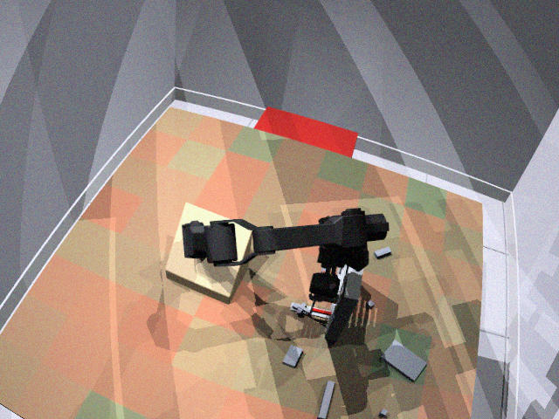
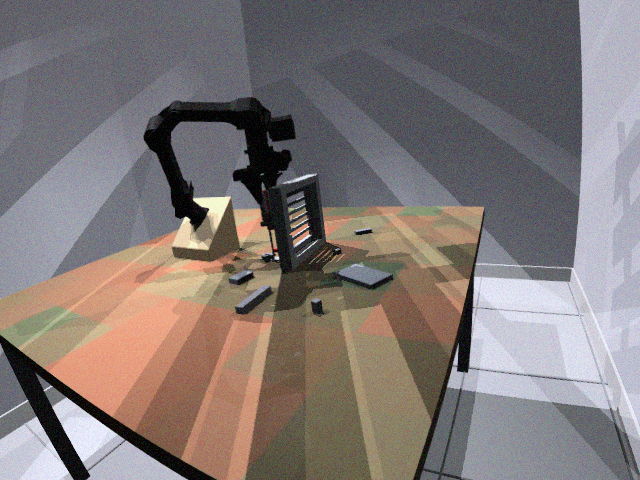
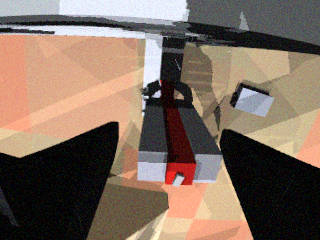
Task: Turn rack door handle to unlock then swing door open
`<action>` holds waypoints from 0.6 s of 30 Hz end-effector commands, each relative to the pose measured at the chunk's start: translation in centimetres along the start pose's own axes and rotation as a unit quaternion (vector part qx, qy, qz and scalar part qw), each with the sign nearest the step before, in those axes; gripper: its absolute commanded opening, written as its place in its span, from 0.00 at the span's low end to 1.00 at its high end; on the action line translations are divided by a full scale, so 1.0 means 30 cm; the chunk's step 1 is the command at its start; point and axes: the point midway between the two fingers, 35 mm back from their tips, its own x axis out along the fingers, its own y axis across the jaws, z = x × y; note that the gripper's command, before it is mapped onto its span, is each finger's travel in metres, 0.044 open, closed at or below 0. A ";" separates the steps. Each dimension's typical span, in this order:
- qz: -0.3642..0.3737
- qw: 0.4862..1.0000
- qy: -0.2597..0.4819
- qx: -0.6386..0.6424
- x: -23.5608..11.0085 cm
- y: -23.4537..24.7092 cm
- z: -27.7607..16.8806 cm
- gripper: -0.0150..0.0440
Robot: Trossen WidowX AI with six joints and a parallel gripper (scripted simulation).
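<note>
The rack frame (image 1: 341,322) (image 2: 280,227) stands upright on the table, a grey square frame with its top edge across the wrist view (image 3: 250,17). The slatted door (image 2: 298,219) appears to lie within the frame; its exact angle is hard to tell. The handle (image 1: 321,311) (image 3: 180,171), red between grey side pieces, is on the side facing the arm's base. My gripper (image 1: 323,298) (image 2: 262,200) (image 3: 171,132) is open and points down. In the wrist view its fingers lie left and right of the handle, with a gap on each side. The depth of the fingertips along the handle cannot be told.
A cream wedge (image 1: 194,216) (image 2: 224,229) is under the arm's base. A flat grey slab (image 1: 403,360) (image 2: 364,275) lies beyond the frame. A grey block (image 1: 293,356) (image 2: 240,277), a long bar (image 1: 326,399) (image 2: 253,299) and a small block (image 1: 383,252) (image 2: 363,231) lie around it.
</note>
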 end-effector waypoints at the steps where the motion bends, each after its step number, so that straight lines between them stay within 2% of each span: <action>1: -0.002 1.000 0.003 -0.004 0.030 -0.005 -0.006 0.74; 8: 0.000 1.000 0.004 -0.004 0.060 -0.006 -0.009 0.74; 15: 0.000 1.000 0.004 -0.004 0.060 -0.006 -0.009 0.43; 18: 0.000 1.000 0.004 -0.004 0.060 -0.006 -0.009 0.40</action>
